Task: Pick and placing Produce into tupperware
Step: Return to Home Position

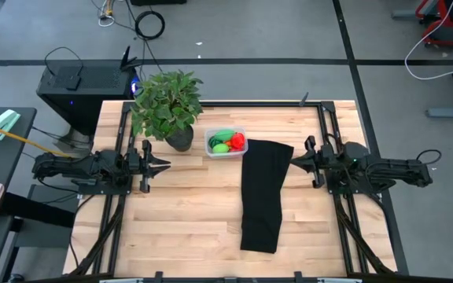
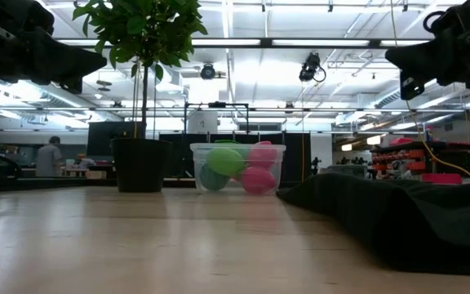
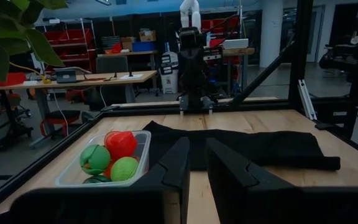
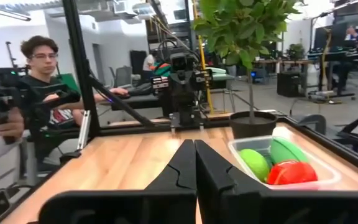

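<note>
The clear tupperware (image 1: pixel 226 142) stands on the table's far middle, right of the plant pot. The produce (image 1: pixel 228 142) lies inside it: red and green pieces show in the high view, and a dark green ball (image 3: pixel 95 158), a red piece (image 3: pixel 121 143) and a light green piece (image 3: pixel 124 168) in the left wrist view. The carrot barely shows. My left gripper (image 1: pixel 162 164) hovers open on the table's left, fingers pointing right. My right gripper (image 1: pixel 296 161) hovers shut on the table's right, pointing left, over the black cloth's far end. Both hang above the table in the low view.
A black cloth (image 1: pixel 261 193) lies lengthwise from beside the tub toward the near edge. The leafy plant in its dark pot (image 1: pixel 178 138) stands left of the tub. A black frame rail (image 1: pixel 328 141) borders the table. A person (image 4: pixel 39 68) sits beyond the table's left side.
</note>
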{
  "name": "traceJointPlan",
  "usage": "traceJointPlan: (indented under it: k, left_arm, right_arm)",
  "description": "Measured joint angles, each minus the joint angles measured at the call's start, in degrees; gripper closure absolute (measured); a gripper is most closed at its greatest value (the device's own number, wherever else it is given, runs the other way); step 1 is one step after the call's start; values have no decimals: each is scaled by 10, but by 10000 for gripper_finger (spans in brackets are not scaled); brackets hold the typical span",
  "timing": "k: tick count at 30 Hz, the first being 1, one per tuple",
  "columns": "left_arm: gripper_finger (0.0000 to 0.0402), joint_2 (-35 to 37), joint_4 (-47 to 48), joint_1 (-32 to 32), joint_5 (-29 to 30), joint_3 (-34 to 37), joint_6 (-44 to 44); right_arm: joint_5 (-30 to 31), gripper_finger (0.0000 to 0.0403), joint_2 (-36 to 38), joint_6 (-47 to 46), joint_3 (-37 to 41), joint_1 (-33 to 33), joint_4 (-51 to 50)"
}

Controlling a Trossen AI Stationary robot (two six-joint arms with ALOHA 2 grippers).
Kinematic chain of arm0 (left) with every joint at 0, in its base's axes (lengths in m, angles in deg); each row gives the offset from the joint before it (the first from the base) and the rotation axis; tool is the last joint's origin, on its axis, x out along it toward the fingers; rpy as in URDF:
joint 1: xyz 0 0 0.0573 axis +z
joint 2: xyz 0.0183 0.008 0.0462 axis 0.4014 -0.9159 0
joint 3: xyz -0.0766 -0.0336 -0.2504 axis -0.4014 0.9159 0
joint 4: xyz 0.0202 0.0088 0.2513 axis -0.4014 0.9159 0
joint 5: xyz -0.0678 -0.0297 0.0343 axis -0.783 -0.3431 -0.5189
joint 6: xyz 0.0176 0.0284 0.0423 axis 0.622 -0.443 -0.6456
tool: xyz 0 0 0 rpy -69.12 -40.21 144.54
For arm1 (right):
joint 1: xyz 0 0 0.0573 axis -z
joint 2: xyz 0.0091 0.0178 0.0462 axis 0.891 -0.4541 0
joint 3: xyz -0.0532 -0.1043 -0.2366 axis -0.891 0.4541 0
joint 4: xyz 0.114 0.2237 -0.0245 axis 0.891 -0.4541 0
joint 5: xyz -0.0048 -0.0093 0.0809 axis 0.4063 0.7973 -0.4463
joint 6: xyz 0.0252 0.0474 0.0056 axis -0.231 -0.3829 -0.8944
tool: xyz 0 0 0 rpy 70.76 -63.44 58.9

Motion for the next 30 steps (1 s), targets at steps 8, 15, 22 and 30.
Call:
traceJointPlan:
  k: [8,15,22,30]
  left_arm:
    - [338,0,0,0,0,0,1]
    - [345,0,0,0,0,0,8]
    - [343,0,14,1,-1,0,60]
    - [357,0,-6,4,1,0,37]
  right_arm:
    - [49,403,-8,5,0,0,-41]
    - [53,403,-19,0,0,0,-41]
    - [57,402,-19,-2,0,0,-41]
    - [62,402,-19,-2,0,0,-40]
